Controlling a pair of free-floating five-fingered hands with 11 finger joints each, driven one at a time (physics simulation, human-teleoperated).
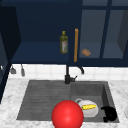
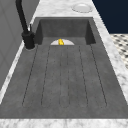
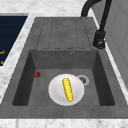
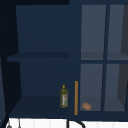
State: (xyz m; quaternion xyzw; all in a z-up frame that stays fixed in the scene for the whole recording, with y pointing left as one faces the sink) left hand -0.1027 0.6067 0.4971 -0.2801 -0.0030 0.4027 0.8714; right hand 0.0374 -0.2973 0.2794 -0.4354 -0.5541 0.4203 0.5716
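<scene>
Front view: a right hand (image 1: 109,113) is seen at the sink's (image 1: 37,95) front right corner, just beside the plate (image 1: 91,111) with corn (image 1: 89,107); finger state cannot be told. Right side view: corn (image 3: 67,89) is laid on the plate (image 3: 56,92) in the basin. Upper view: a bottle (image 4: 64,96) is stood on the shelf (image 4: 37,106).

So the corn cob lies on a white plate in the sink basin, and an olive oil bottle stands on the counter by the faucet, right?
Not quite. The corn cob does lie on the white plate in the sink basin, but the front view shows the olive oil bottle standing on the cabinet shelf above.
</scene>
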